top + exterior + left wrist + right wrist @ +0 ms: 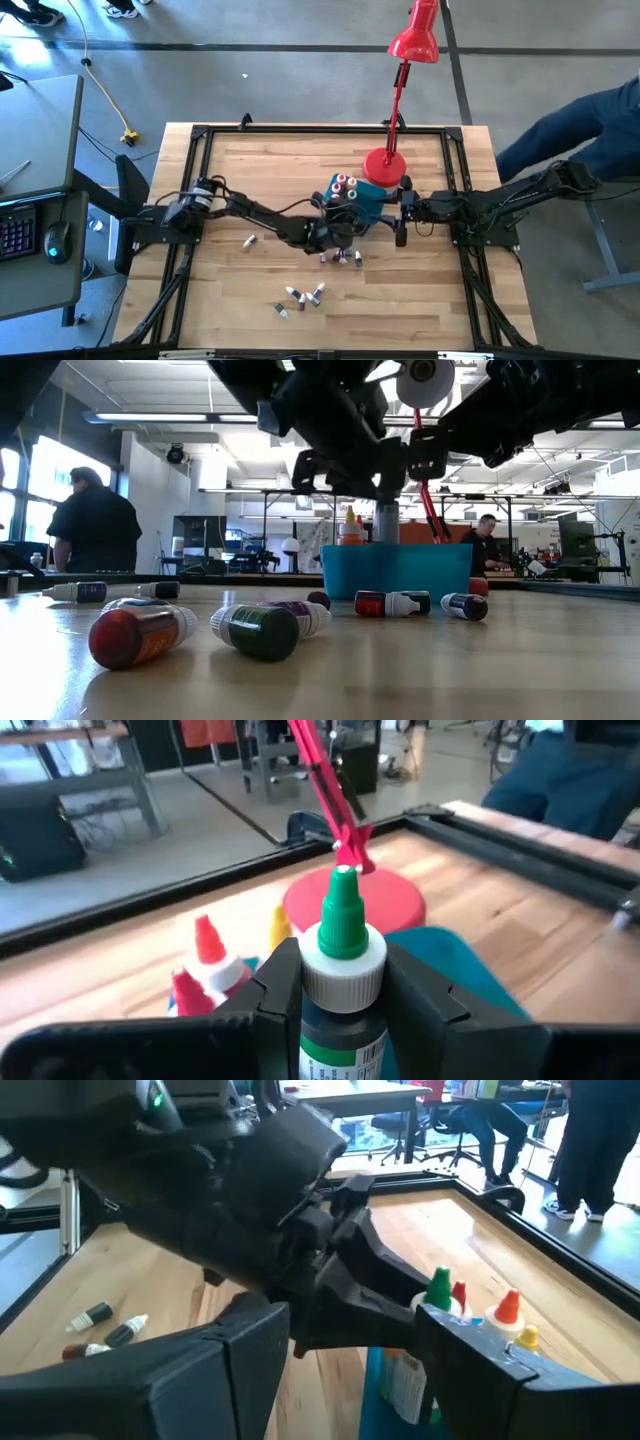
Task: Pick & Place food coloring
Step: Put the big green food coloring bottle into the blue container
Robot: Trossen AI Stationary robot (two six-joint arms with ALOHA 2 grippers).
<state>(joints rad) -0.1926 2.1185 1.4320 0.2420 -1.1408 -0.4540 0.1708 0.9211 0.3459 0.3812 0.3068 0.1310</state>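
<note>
The food coloring bottles are small, with pointed caps. Three stand in the teal tub (pixel 368 197), capped red (pixel 206 942), yellow (pixel 279 925) and orange (pixel 508 1308). My left gripper (pixel 343 970) reaches over the tub's left side and is shut on a green-capped bottle (pixel 343 935), which also shows in the right wrist view (pixel 438 1290). Other bottles lie on their sides on the table: a few (pixel 342 258) just near of the tub, a cluster (pixel 300 295) and one alone (pixel 249 240). My right gripper (pixel 402 215) waits open at the tub's right. My left gripper pinches the green-capped bottle between its two fingers (pixel 275 995), on the body just under the white collar (pixel 342 982). The fingers come nearly level from the table's left. The bottle stands upright, cap up, with its lower end (pixel 387 525) down behind the tub's wall, hidden.
A red desk lamp stands with its round base (pixel 385 165) right behind the tub, its head (pixel 415 40) beyond the far edge. A black frame (pixel 200 135) rims the table. A person (pixel 590 115) is at the far right. Bottles lie close to the low camera (pixel 140 635).
</note>
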